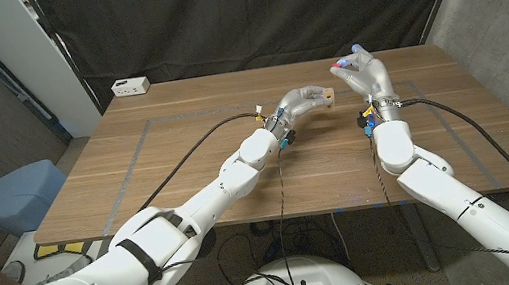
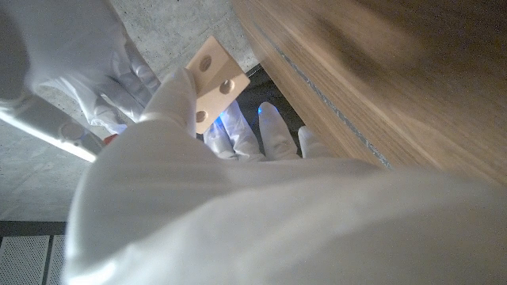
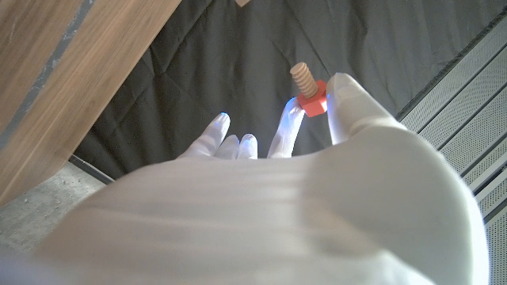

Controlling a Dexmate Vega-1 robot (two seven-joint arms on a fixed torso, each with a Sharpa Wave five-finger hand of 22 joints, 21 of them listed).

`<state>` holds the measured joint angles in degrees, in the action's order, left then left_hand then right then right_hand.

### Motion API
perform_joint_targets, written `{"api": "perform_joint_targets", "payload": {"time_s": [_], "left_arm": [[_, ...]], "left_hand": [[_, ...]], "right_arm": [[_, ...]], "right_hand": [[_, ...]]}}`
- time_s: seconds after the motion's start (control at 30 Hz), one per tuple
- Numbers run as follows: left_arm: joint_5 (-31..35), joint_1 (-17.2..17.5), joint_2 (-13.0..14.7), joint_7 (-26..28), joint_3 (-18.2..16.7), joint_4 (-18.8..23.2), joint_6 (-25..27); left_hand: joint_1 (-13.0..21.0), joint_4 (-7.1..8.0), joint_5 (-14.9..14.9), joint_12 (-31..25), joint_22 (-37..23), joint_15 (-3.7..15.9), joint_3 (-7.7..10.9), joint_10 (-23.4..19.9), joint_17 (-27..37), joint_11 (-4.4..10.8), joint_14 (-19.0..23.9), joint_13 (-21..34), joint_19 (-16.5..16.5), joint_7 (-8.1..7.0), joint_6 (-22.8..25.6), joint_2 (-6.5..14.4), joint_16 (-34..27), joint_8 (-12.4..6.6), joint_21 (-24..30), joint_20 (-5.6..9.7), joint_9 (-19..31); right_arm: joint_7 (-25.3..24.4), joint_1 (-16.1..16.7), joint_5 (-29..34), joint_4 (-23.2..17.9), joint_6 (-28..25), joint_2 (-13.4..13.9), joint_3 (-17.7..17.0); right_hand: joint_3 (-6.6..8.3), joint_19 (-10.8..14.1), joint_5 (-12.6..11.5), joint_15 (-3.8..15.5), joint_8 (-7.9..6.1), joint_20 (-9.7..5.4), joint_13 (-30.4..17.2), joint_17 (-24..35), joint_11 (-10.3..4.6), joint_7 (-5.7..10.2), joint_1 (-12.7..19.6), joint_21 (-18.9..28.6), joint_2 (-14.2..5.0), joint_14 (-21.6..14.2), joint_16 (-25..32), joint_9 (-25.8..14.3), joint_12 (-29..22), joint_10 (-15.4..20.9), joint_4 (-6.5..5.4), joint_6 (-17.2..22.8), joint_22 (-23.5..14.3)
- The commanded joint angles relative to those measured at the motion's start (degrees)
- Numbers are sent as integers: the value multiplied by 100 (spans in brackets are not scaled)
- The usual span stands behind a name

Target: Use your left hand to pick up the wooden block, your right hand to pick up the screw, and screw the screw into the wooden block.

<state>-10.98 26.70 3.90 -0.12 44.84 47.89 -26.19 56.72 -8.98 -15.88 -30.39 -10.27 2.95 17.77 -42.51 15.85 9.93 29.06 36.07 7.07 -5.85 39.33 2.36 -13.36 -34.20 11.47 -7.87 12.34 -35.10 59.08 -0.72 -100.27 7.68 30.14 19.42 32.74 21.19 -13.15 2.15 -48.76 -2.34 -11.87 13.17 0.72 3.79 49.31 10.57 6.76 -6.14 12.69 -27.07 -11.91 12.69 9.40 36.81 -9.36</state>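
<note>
Currently the left hand (image 1: 301, 103) grips the pale drilled wooden block (image 2: 212, 84); the right hand (image 1: 366, 73), at 2 o'clock, pinches the red-headed wooden screw (image 3: 307, 89). Align the thread with a hole before turning.

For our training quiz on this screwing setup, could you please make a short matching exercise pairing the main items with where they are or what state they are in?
Column A:
1. wooden block
2. screw
3. white box
4. table

Column B:
a. pinched in the right robot hand, red head, threaded end free
b. at the table's far left corner
c. held in the left robot hand, holes visible
d. wooden, under both raised robot hands

Pairs: 1-c, 2-a, 3-b, 4-d
</note>
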Motion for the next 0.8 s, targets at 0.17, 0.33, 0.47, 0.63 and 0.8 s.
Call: {"api": "perform_joint_targets", "payload": {"time_s": [0.17,0.33,0.47,0.63,0.8], "left_arm": [[34,7,31,30,21,83,92],[56,-16,15,28,40,43,71],[75,-33,2,32,54,14,60],[109,-58,-10,18,83,-21,34],[187,-63,19,72,113,24,43]], "left_hand": [[-33,-10,66,-197,-7,541,-45,-444,8,255,89,80,5,-95,935,35,-56,-377,9,63,-1],[-28,-2,81,-189,-7,545,-49,-442,13,255,88,75,5,-104,918,43,-61,-368,9,65,-5],[-22,18,96,-151,-7,530,-54,-369,27,253,70,79,-2,-91,850,81,-64,-334,6,45,-11],[5,6,111,-160,-8,537,-64,-392,25,256,75,95,-5,-109,898,71,-68,-349,5,60,-15],[49,-17,170,-196,-7,563,-75,-516,-1,254,119,104,-3,-124,1060,13,-67,-407,6,94,-23]], "right_arm": [[-92,-9,18,190,169,-90,27],[-109,-8,4,228,195,-119,32],[-97,-19,-9,254,205,-137,50],[-48,-53,-30,304,203,-143,83],[-32,-55,-30,312,192,-126,92]], "right_hand": [[23,5,-38,98,-30,-250,-8,21,-22,5,-33,3,-33,-33,-9,-8,16,16,-21,-34,-11],[10,4,-40,99,-33,-248,-8,17,-19,-2,-28,3,-44,-31,-10,6,15,21,-19,-40,-11],[0,5,-42,102,-39,-249,-8,14,-23,3,-22,4,-50,-29,-12,11,14,28,-16,-42,-11],[-12,5,-45,101,-45,-252,-9,10,-25,11,-14,4,-64,-31,-11,24,16,26,-14,-48,-11],[-26,3,-49,103,-35,-254,-9,8,-43,5,-14,4,-78,-31,-11,44,20,19,-17,-81,-11]]}}
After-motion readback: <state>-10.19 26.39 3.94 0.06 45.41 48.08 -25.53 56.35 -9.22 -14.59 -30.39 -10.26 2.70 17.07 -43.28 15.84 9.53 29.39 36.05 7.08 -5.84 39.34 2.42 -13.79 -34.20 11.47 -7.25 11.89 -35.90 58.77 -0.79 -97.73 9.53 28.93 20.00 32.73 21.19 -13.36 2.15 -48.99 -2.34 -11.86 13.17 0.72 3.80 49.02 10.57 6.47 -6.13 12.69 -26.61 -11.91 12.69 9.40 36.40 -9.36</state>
